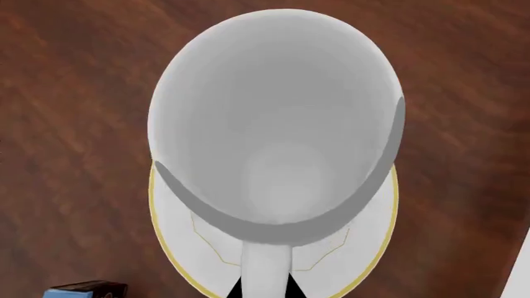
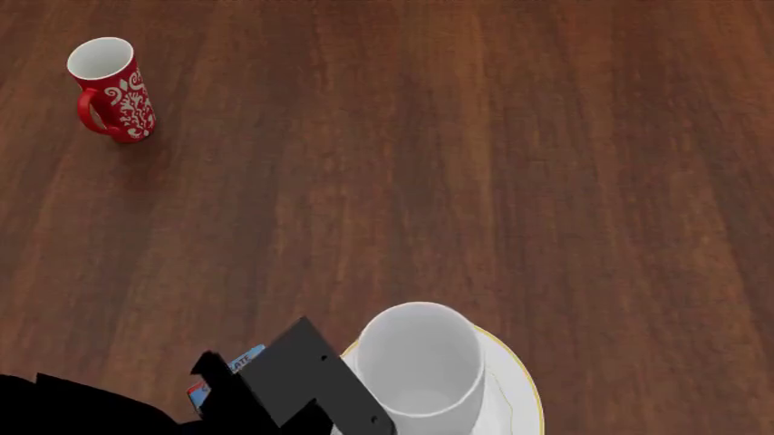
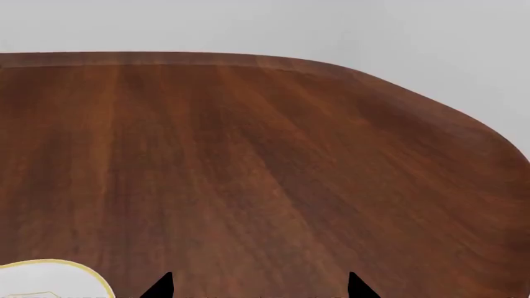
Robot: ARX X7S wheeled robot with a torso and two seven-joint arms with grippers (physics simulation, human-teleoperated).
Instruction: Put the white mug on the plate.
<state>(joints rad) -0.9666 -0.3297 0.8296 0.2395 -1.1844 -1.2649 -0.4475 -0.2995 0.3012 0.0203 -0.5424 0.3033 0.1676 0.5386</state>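
Note:
The white mug [image 1: 273, 118] fills the left wrist view, upright and seen from above. Its handle [image 1: 265, 273] runs down between the two black fingertips of my left gripper [image 1: 265, 292], which is shut on it. Under the mug lies the plate [image 1: 368, 236], white with a thin gold rim. In the head view the white mug [image 2: 420, 370] sits over the plate [image 2: 514, 385] at the near edge, with my left gripper [image 2: 351, 408] at its left side. I cannot tell whether the mug touches the plate. My right gripper [image 3: 258, 287] is open over bare wood, with the plate's rim [image 3: 58, 279] beside it.
A smaller red mug [image 2: 112, 91] with a white floral pattern stands upright at the far left of the brown wooden table [image 2: 484, 163]. A small dark box with a blue label [image 2: 236, 365] lies by my left arm. The table's far edge [image 3: 248, 59] shows in the right wrist view.

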